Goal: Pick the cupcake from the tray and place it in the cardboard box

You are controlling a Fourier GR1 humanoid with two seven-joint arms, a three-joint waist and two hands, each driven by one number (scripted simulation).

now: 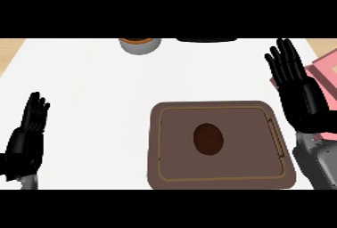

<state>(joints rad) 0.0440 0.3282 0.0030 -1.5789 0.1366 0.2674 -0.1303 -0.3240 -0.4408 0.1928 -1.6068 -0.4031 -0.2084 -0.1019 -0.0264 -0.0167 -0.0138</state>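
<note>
Resting at the lower left edge of the view, the left hand (26, 133) is showing with its fingers straight, close together and pointing up, holding nothing and touching nothing but sitting over the white counter (85, 98). The right hand (299, 89) is hanging at the right side of the view, also open, with its fingers straight and slightly spread and its palm facing inward toward the middle of the counter; nothing is lying between its fingers and thumb.

The brown tray (178, 171) is lying just to the left of and below the right hand, and its right rim is sitting close beside that hand's wrist, though whether they are touching cannot be told. The cupcake (208, 139) is sitting near the middle of the tray, seen from above as a dark brown oval, to the lower left of the right hand and well to the right of the left hand. Neither hand is touching it.

A pink object (327, 71) is showing behind the right hand at the right edge, partly hidden by the palm and fingers; whether it is the box cannot be told. A grey bowl (140, 46) with a brown inside is sitting at the far edge of the counter, well to the upper left of the right hand, and a dark object (206, 40) is lying beside it, cut off by the edge.
</note>
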